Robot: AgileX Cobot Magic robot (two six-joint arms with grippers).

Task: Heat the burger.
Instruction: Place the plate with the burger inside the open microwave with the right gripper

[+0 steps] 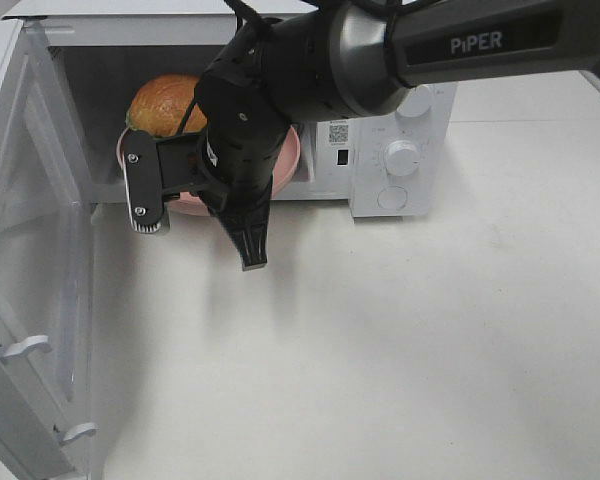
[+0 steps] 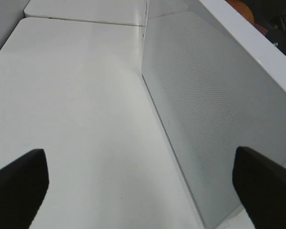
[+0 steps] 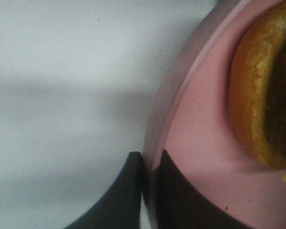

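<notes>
- The left claw point(image 2: 140, 186) hangs released, jaws wide apart, over the white desk point(image 1: 400, 360), beside the open hinged door point(image 1: 30, 250) of the white microwave oven point(image 1: 400, 195).
- The right claw point(image 3: 148, 158) is clenched on the rim of the round pink plate point(image 1: 292, 158), one finger on each side.
- The tall burger with a glossy golden-brown domed bun point(image 1: 165, 100) sits on that plate, at the mouth of the oven's cavity.

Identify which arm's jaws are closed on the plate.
The right arm: its jaws pinch the plate rim; the left jaws gape beside the microwave.
</notes>
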